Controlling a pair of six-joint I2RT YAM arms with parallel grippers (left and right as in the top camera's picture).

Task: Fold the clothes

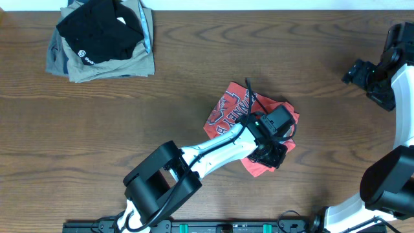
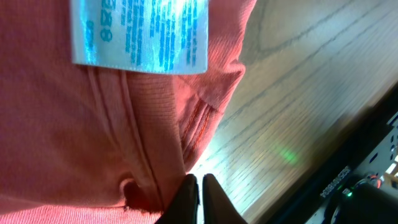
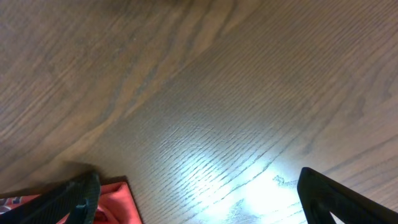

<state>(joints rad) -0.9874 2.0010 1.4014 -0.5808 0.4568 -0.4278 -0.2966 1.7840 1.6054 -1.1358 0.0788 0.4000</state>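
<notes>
the red t-shirt [image 1: 226, 113] lies bunched mid-table [image 1: 194, 71], no neat fold yet; most work seems left. the left gripper [image 2: 199, 186] is clenched at its edge, pinch unclear; the right gripper [image 3: 199, 180] gapes, holding nothing.

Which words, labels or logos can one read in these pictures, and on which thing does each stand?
No text can be read with certainty.
red T-shirt: white chest lettering, creased and partly hidden; not readable.
white neck tag: blue print, too blurred.
black garment: small white logo, too small to read.
dark rail at the table edge: pale lettering, blurred.
</notes>
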